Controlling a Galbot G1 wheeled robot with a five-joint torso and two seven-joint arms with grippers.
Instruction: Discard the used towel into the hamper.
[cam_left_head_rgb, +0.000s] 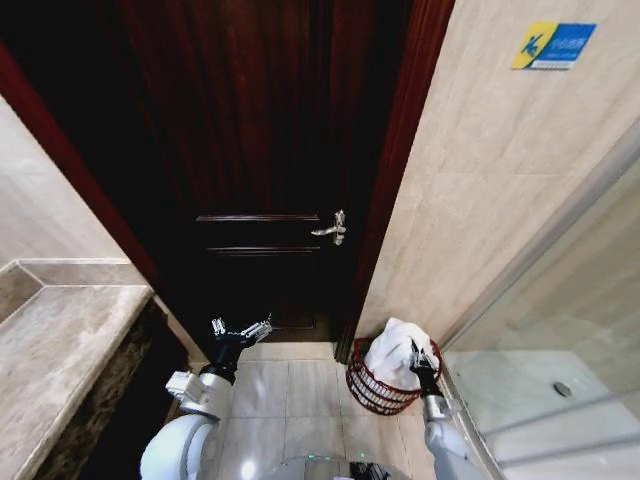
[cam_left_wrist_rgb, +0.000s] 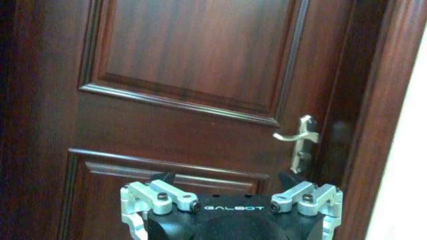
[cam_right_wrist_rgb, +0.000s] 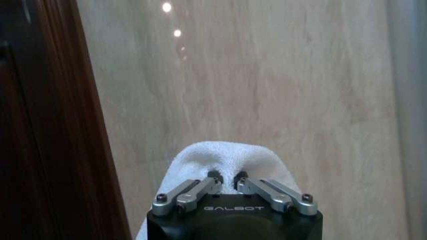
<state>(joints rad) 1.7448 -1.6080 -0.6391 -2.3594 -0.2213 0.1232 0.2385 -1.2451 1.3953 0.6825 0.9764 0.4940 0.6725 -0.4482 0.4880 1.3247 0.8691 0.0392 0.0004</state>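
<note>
Right claw (cam_left_head_rgb: 414, 348) is clenched on the white towel (cam_left_head_rgb: 392, 352), fingers nearly together with cloth bunched between them, as the right wrist view confirms (cam_right_wrist_rgb: 227, 181). It sits directly over the hamper (cam_left_head_rgb: 372, 390).

Surroundings, largest first:
- Dark wooden door (cam_left_head_rgb: 250, 150), shut, with a silver lever handle (cam_left_head_rgb: 332, 229). It closes off the space ahead.
- Beige tiled wall (cam_left_head_rgb: 480, 200) on the robot's right, meeting the door frame just behind the hamper.
- Glass shower partition (cam_left_head_rgb: 560, 330), its lower edge close beside the hamper's right side.
- Marble surface (cam_left_head_rgb: 60, 350) at left; its edge borders the open floor.
- Tiled floor (cam_left_head_rgb: 290, 390), an open strip between the marble surface and the hamper.

Hamper: stands on the floor in the corner between door frame and partition. Towel is bunched upright, long axis roughly vertical, lower part inside the hamper, top rising above the rim.

Left claw (cam_left_head_rgb: 240, 330) is released, fingers spread, held above the floor and facing the door (cam_left_wrist_rgb: 230, 197).
</note>
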